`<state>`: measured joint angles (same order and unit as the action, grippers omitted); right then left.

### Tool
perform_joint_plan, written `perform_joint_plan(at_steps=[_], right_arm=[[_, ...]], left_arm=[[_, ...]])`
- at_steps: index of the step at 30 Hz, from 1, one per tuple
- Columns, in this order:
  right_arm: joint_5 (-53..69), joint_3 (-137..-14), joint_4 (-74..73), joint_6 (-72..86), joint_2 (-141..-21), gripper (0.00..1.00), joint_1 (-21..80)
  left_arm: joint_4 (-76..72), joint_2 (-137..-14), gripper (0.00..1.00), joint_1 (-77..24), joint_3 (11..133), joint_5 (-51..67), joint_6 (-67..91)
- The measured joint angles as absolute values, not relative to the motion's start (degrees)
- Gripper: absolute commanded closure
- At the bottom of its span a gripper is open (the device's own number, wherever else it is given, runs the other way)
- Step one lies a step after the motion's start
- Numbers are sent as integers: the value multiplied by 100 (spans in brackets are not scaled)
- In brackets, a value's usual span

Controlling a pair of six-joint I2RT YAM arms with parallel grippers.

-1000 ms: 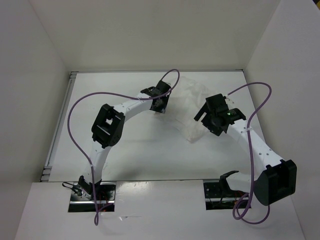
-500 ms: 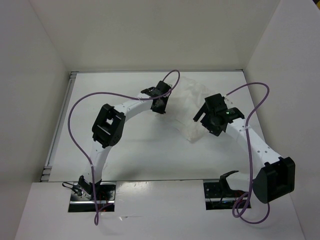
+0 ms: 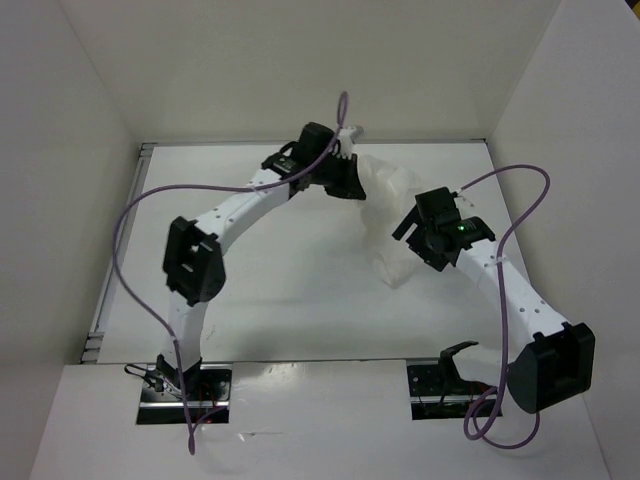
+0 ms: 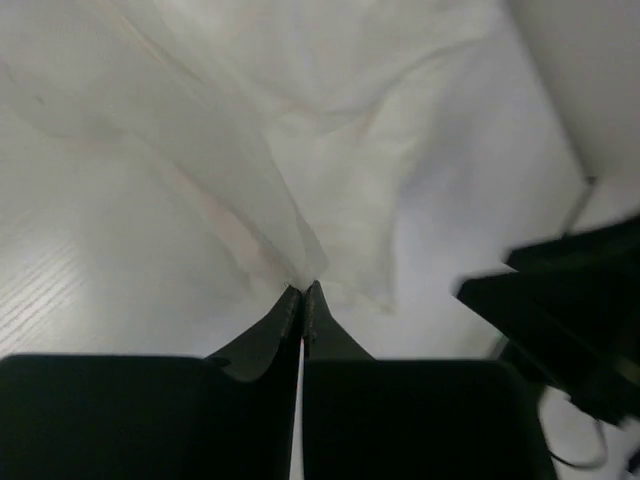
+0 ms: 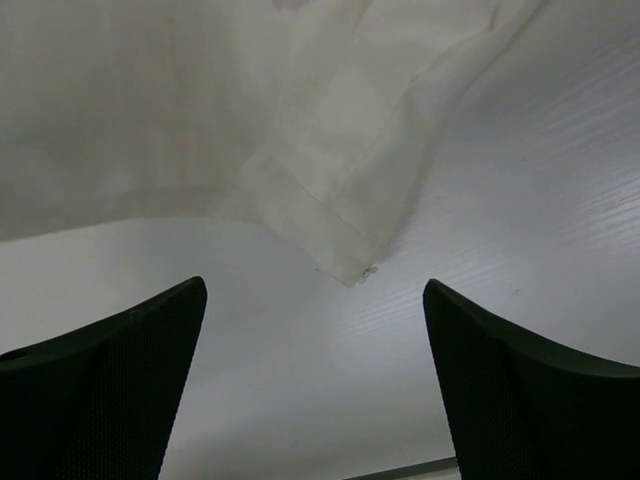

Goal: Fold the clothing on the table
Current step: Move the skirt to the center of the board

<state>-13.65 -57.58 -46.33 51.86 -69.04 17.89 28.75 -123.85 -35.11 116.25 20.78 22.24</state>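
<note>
A thin white garment (image 3: 388, 215) lies crumpled on the far right part of a glossy white table (image 3: 290, 290), between two robot arms.

The left gripper (image 4: 302, 292) has its fingers pressed together on a small pinch of the cloth. From the fingertips the fabric fans up and away in soft, slightly sheer folds. Seen from above, this gripper sits at the garment's far left edge.

The right gripper (image 5: 312, 295) is at the near right side of the garment, fingers spread wide and holding nothing. A hemmed corner of the cloth lies flat on the table just ahead of these fingers, about midway between them, not touching either one.

We judge that a fold is being set up, with one edge held and the other corner not yet taken.

Several things could go wrong from here:
- The left pinch looks very small, so the slippery fabric could slide out if that arm pulls hard.
- The pinch may hold only one layer, leaving the rest behind.
- A pull from the left could drag the hemmed corner away from the open right fingers before they close.
- The right fingers could close on bare table and miss the thin hem.
</note>
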Motion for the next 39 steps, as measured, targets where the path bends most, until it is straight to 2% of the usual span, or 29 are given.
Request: perform_joint_plan(at_steps=[3,8,11,16,19,20,22,23,25,26,34,39], right_arm=[[-1439,-5739,-4622,5210,-6702,7,1708],[-1463,-5537,-4613,5225,-6429,7,1564],[-1422,-5492,-4609,5153,-6458,12,1481],[-1028,-5570,-4589,4849,-6928,19,1472],[-460,-5745,-4580,4556,-7454,30,1472],[-257,-5802,-4576,4471,-7616,42,1476],[82,-5911,-4578,4307,-7922,56,1518],[224,-5964,-4580,4237,-8090,70,1579],[515,-6014,-4587,4130,-8364,77,1715],[650,-6014,-4589,4097,-8495,77,1787],[1643,-5645,-4622,3997,-9043,59,1962],[1900,-5760,-4512,4001,-9511,56,2082]], left_arm=[[1905,-11124,100,-3164,10503,3070,2718],[397,-9642,100,-1955,8213,3835,3553],[-215,-9653,100,-1295,6906,3933,3966],[154,-10272,100,-1094,5747,3660,4235],[349,-10261,100,-1098,5754,3448,4226],[353,-10248,100,-1085,5815,3393,4222],[377,-10221,100,-1017,5955,3245,4213],[397,-10195,100,-974,6014,3175,4211],[438,-10125,100,-858,6082,3024,4200],[462,-10079,100,-803,6093,2963,4198],[639,-9990,100,-683,6101,2668,4202],[648,-10018,100,-683,6101,2670,4200]])
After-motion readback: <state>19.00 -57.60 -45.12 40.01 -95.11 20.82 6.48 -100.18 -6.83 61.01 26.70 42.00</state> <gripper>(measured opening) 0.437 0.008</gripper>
